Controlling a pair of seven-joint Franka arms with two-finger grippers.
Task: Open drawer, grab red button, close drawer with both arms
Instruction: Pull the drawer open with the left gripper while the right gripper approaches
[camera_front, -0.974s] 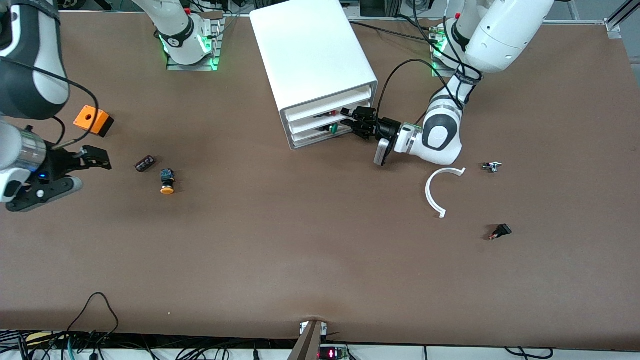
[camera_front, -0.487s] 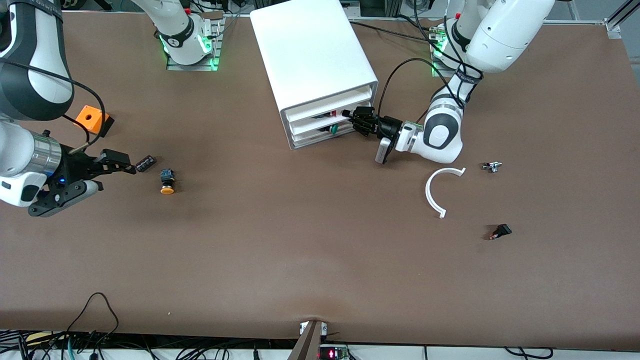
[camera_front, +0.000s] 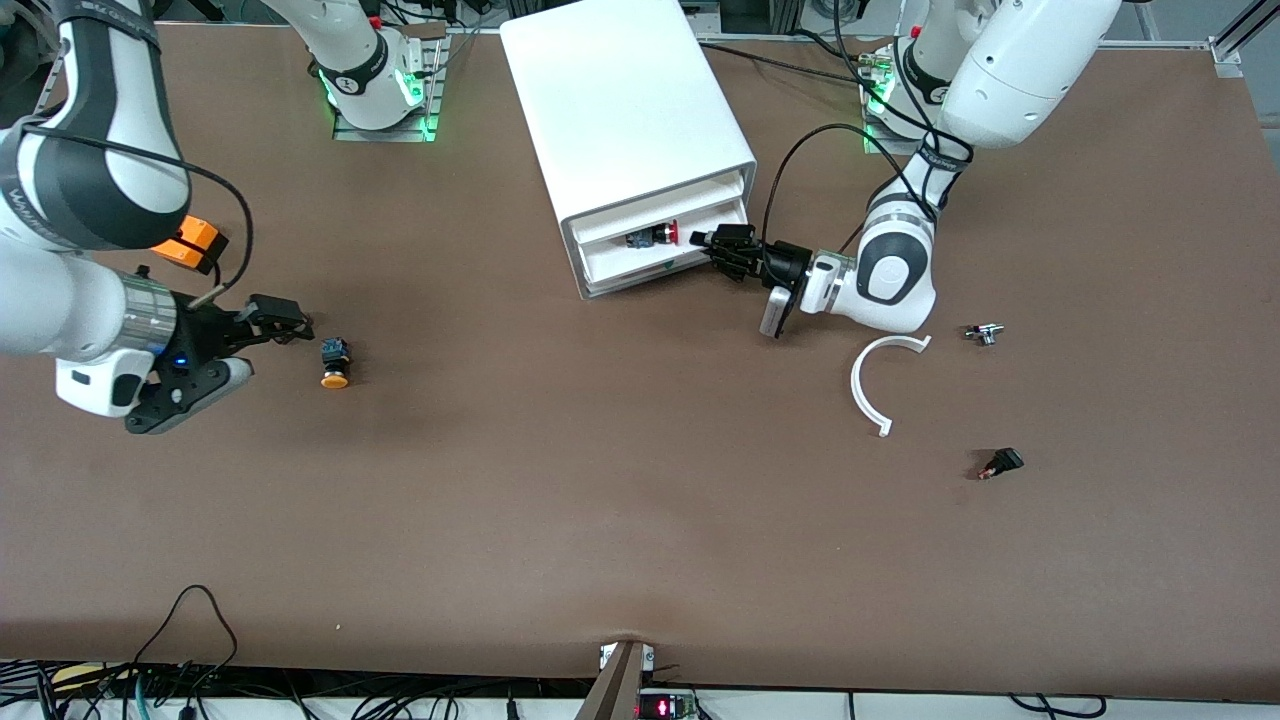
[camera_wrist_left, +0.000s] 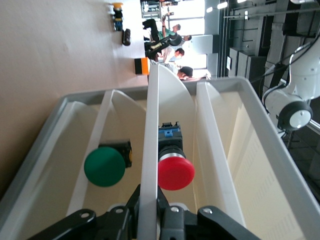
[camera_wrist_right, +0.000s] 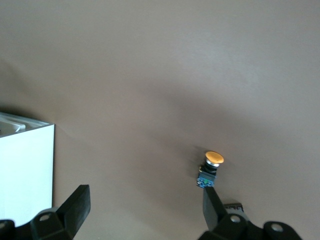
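Drawer (camera_front: 655, 243): we see it part-way out of the white cabinet (camera_front: 625, 110), so the opening step looks begun, perhaps not finished.
Button (camera_front: 655, 236): red-capped, lying in that drawer, untouched; the grab is left to do.
Left pincer (camera_front: 722, 240): clenched on the drawer's front edge, in front of the cabinet.
Right pincer (camera_front: 262, 322): released, holding nothing, above the surface (camera_front: 600, 480) just beside the orange-capped button (camera_front: 333, 362), well apart from the cabinet.
Left to do: we judge the grab and the closing both remain.
Lower drawer: holds a green-capped button (camera_wrist_left: 104, 166).
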